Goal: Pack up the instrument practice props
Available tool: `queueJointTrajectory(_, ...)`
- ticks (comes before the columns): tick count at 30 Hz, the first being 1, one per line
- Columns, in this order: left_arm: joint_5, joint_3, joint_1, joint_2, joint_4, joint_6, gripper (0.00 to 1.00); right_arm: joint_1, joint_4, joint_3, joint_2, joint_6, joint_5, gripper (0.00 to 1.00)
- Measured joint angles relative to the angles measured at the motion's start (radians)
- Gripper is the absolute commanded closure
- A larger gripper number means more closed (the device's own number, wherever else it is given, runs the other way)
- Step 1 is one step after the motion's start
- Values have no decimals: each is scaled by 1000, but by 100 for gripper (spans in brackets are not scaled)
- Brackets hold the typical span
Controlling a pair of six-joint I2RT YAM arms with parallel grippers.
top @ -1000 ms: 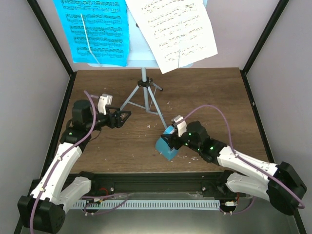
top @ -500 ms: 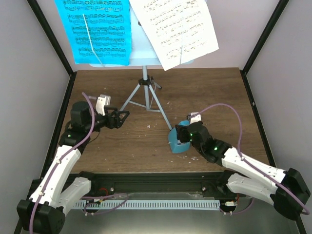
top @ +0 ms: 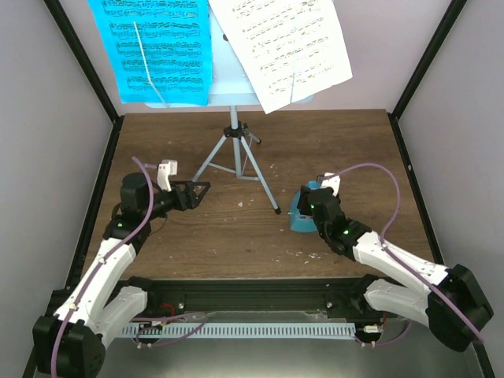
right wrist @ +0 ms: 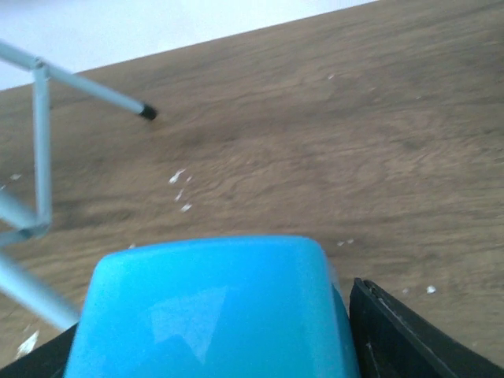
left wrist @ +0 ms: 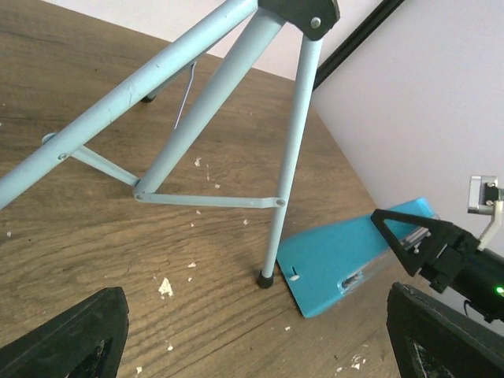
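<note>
The pale blue music stand (top: 233, 142) stands on its tripod at the back centre. It carries a cyan sheet (top: 157, 51) and a white sheet (top: 287, 47). My right gripper (top: 313, 206) is shut on the teal metronome (top: 302, 216), just right of the tripod's near foot (top: 277, 211). In the right wrist view the metronome (right wrist: 209, 307) fills the space between my fingers (right wrist: 409, 335). In the left wrist view the metronome (left wrist: 354, 256) sits close to that foot (left wrist: 268, 277). My left gripper (top: 197, 190) is open and empty, left of the tripod.
Small pale crumbs (left wrist: 165, 287) are scattered on the wooden table (top: 346, 150). Black frame posts (top: 425, 71) and white walls close in both sides. The tripod legs (left wrist: 197, 110) spread between the two arms.
My right arm has carried the metronome from the front centre to the right and back, past the tripod's near foot. My left gripper has barely moved.
</note>
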Motion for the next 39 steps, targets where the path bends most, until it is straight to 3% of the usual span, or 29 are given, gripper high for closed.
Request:
queueJointTrajectory(14, -45, 10, 0, -90, -3, -3, 9, -281, 265, -6, 144, -138, -48, 35)
queueJointTrajectory(16, -50, 25, 0, -103, -16, 6, 9, -310, 270, 0, 153, -149, -63, 31)
queueJointTrajectory(18, -50, 44, 0, -108, -27, 11, 9, -336, 270, 3, 158, -161, -79, 19)
queueJointTrajectory(20, -53, 64, 0, -109, -36, 15, 9, -348, 247, 3, 159, -173, -98, 2)
queueJointTrajectory(21, -53, 71, 0, -109, -38, 16, 9, -349, 238, 3, 159, -175, -106, 0)
queueJointTrajectory(26, -64, 108, 1, -121, -63, 27, 7, -352, 151, 23, 98, -229, -177, 0)
queueJointTrajectory(30, -61, 194, 1, -120, -116, 43, 11, -353, 76, 91, -32, -272, -219, 0)
queueJointTrajectory(34, -74, 377, 1, -85, -190, 91, 15, -353, 6, 224, -132, -310, -276, 0)
queueJointTrajectory(39, -87, 546, 1, -62, -224, 114, 21, -353, -105, 445, -125, -326, -386, 0)
